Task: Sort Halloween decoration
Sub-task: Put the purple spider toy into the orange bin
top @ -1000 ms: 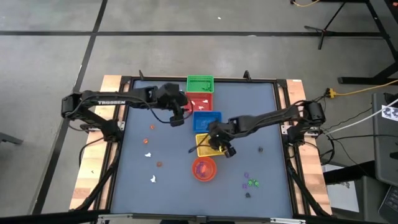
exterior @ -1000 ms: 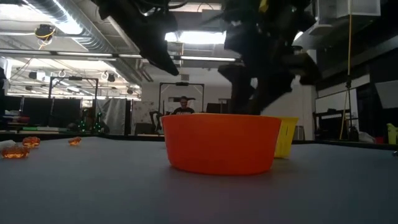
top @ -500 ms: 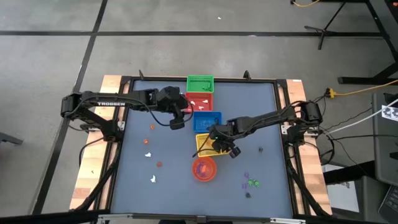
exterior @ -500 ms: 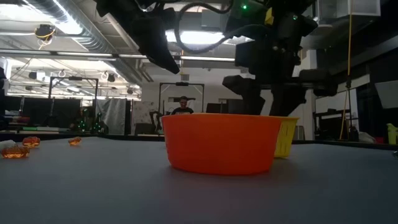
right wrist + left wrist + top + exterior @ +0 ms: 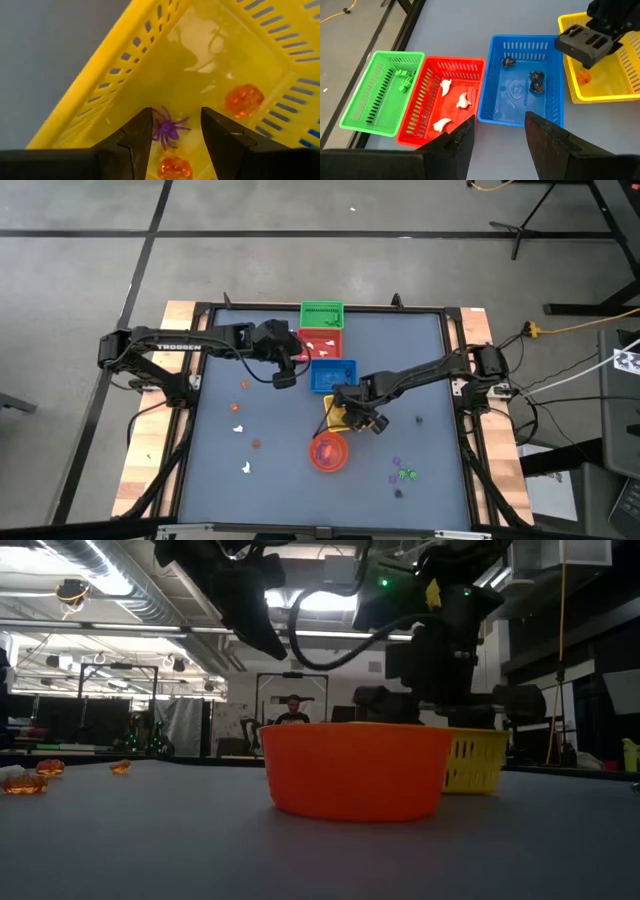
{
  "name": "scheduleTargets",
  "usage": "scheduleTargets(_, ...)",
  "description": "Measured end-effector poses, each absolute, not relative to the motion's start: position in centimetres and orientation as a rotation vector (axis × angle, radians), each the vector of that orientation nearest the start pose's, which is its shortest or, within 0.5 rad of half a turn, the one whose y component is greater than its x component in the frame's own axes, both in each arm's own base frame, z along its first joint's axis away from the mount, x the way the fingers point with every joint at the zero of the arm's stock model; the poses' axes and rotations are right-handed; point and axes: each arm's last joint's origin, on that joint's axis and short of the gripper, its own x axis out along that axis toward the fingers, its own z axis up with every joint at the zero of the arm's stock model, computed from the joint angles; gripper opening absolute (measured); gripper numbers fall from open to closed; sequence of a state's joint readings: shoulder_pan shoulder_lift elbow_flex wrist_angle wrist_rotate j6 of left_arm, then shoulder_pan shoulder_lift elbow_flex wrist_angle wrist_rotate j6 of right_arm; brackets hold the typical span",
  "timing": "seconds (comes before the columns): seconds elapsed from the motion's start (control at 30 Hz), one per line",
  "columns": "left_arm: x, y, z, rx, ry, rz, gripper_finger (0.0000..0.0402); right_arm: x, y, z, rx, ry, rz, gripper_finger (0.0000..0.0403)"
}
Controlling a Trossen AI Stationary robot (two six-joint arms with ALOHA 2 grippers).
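the four slotted baskets look like moulded plastic with a slight gloss: green basket (image 5: 382,95), red basket (image 5: 447,100), blue basket (image 5: 522,85), yellow basket (image 5: 150,65). the orange trinkets (image 5: 243,100) in the yellow one are translucent and bumpy, catching light; the purple spider (image 5: 167,127) beside them looks like smooth plastic. the white trinkets (image 5: 462,101) look matt. the round orange bowl (image 5: 355,768) is smooth, softly shiny plastic. the table top (image 5: 280,470) is matt grey-blue, edged with bare pale wood (image 5: 140,470).
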State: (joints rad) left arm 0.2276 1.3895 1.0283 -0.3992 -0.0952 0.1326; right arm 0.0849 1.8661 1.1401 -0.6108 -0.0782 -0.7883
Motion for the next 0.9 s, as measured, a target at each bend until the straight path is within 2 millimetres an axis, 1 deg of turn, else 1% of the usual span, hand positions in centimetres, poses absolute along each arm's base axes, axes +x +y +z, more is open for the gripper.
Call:
scheduleTargets(0.07, 28.43, 6.87, 26.59, 0.074, 0.785, 0.256, 0.0157, 34.14, 3.1, 14.12, -0.681, 1.225, 0.662, 0.0169)
scheduleTargets(0.23, 28.39, 6.86, 26.54, 0.073, 0.791, 0.255, 0.0157, 34.13, 3.1, 14.1, -0.703, 1.228, 0.669, 0.0169)
scheduleTargets(0.53, 28.38, 6.85, 26.53, 0.072, 0.793, 0.255, 0.0157, 34.95, 3.01, 15.04, -0.736, 1.231, 0.633, 0.0169)
scheduleTargets(0.9, 28.38, 6.85, 26.53, 0.074, 0.794, 0.254, 0.0157, 34.61, 2.91, 14.99, -0.745, 1.276, 0.628, 0.0169)
